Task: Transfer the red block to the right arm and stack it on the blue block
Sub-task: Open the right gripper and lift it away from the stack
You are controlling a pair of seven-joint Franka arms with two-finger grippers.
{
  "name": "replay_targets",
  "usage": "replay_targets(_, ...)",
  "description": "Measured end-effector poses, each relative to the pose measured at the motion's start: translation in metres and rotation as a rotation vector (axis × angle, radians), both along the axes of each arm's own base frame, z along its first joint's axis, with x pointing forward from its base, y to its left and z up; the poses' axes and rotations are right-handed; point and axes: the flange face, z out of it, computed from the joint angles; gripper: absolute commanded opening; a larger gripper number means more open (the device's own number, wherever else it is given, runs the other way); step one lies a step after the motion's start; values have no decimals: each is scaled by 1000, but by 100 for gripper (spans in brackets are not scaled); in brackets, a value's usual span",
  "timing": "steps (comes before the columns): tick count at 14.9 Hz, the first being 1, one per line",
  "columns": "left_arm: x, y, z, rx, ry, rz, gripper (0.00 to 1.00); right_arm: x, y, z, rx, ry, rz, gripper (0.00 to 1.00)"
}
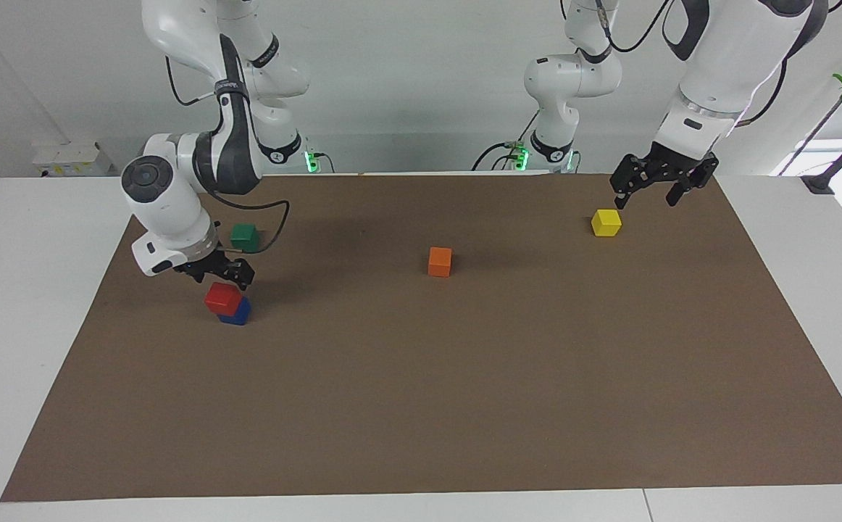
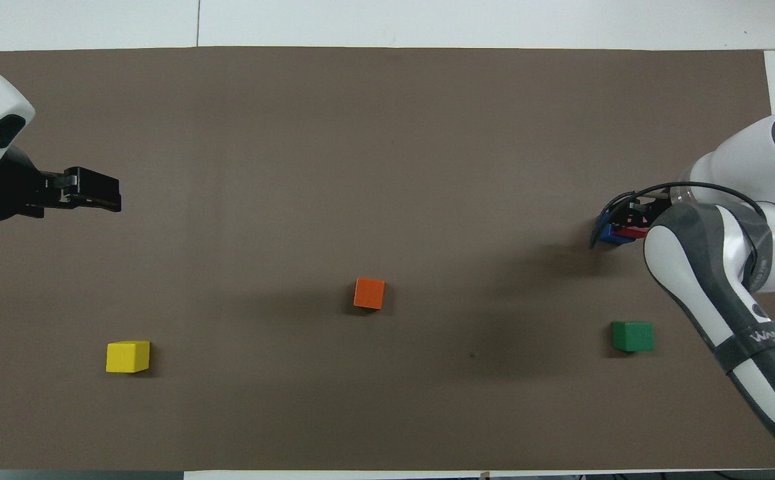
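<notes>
The red block (image 1: 222, 297) rests on the blue block (image 1: 238, 314), slightly askew, toward the right arm's end of the brown mat. My right gripper (image 1: 224, 278) hangs just above the red block, open, with no finger down its sides. In the overhead view my right gripper (image 2: 631, 215) covers most of the stack; only slivers of the red block (image 2: 633, 233) and the blue block (image 2: 607, 234) show. My left gripper (image 1: 649, 197) is open and empty, raised over the mat well away from the yellow block (image 1: 606, 222); it also shows in the overhead view (image 2: 111, 193).
An orange block (image 1: 440, 262) sits mid-mat. A green block (image 1: 244, 235) sits near the stack, nearer to the robots, clear of the right arm's cable. The yellow block (image 2: 128, 357) sits toward the left arm's end. The brown mat (image 1: 421, 406) covers most of the white table.
</notes>
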Motion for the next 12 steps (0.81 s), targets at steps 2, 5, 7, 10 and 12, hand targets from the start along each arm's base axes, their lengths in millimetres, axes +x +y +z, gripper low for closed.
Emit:
replay_targets(2,0,0,0,0,0,0,100,6,-1,34,-1,0,12,100)
replay_targets(5,0,0,0,0,0,0,100,13,-3,97,6,-57,118,100)
replay_targets(7,0,0,0,0,0,0,100,10,-9,131,4,-103,154,100)
replay_targets(10,0,0,0,0,0,0,100,0,-20,165,1,-143,204,100)
replay_targets(12,0,0,0,0,0,0,100,-10,-23,188,8,-108,241,100)
